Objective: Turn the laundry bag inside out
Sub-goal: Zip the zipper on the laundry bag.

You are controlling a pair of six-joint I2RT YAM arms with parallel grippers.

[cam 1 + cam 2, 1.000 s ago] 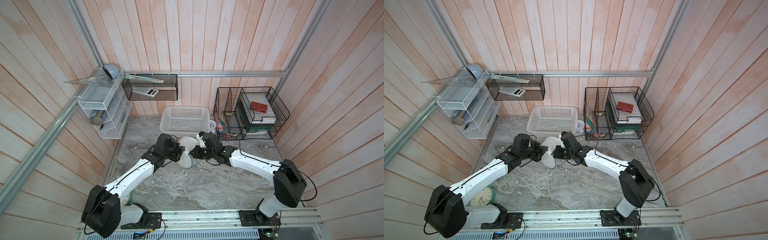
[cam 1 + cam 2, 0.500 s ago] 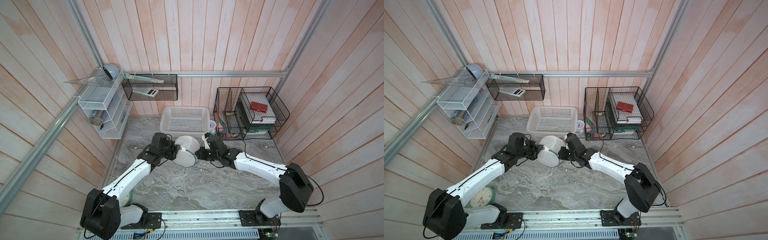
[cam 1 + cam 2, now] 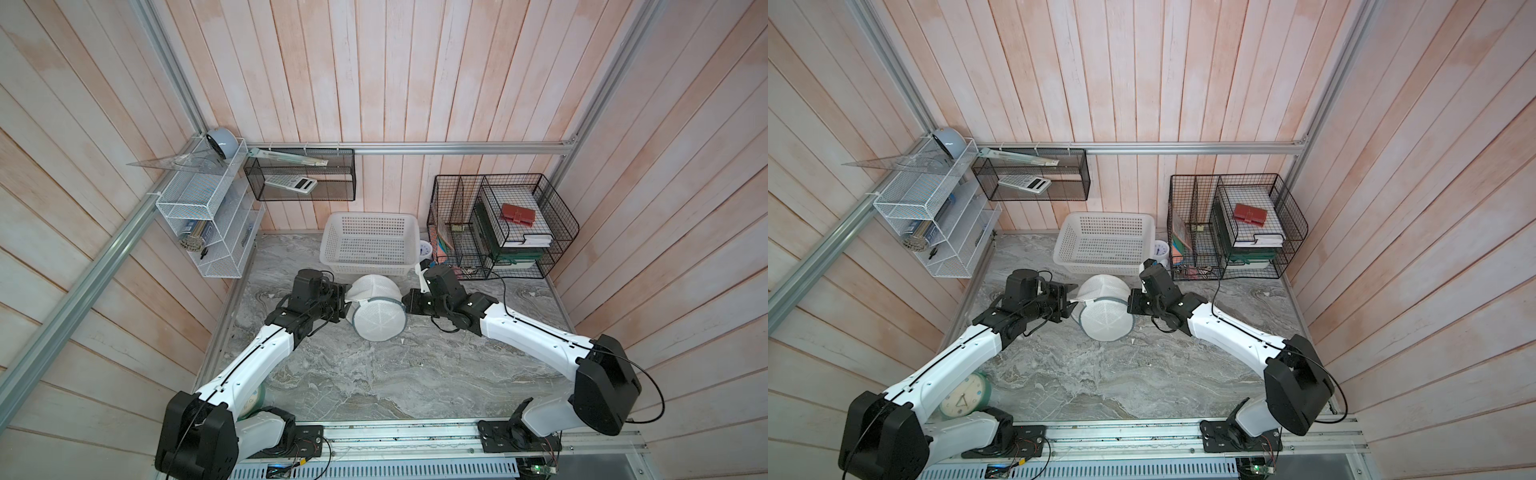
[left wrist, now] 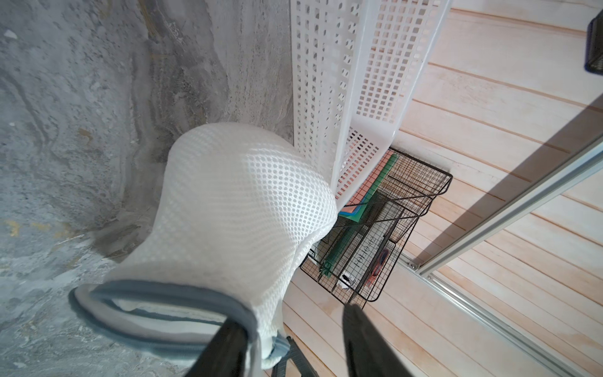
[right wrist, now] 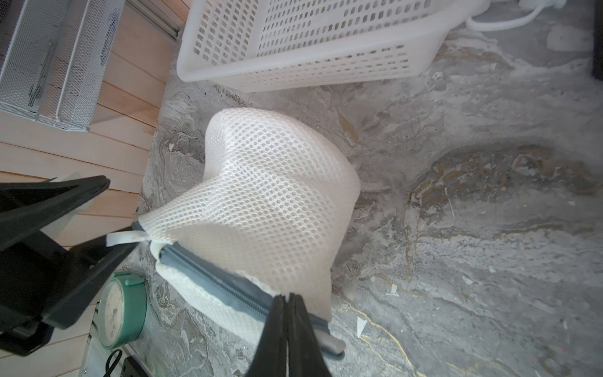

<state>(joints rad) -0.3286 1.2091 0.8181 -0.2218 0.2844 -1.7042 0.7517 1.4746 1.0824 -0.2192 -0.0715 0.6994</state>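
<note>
- Laundry bag (image 3: 378, 309) hangs from our right gripper over the marble table (image 3: 374, 374) between our two arms. Its flat mesh face, ringed in grey trim, tilts toward our base, and its dome bulges away behind.
- Our right gripper (image 5: 287, 295) is pinched tight on the grey zipper trim. We judge this anchors the rim so the mouth cannot slide while mesh is worked through it.
- Our left gripper (image 4: 292, 315) has its jaws apart with nothing between them. One finger lies close against the trim, and we cannot tell whether it touches. We judge it is placed to take a fresh hold near the white loop tab (image 5: 125, 238).
- Just behind the dome stands the white basket (image 3: 370, 266), which leaves little room to push backward.
- Farthest off, the black wire rack (image 3: 503, 232) stands against the wall, well apart from the bag.
</note>
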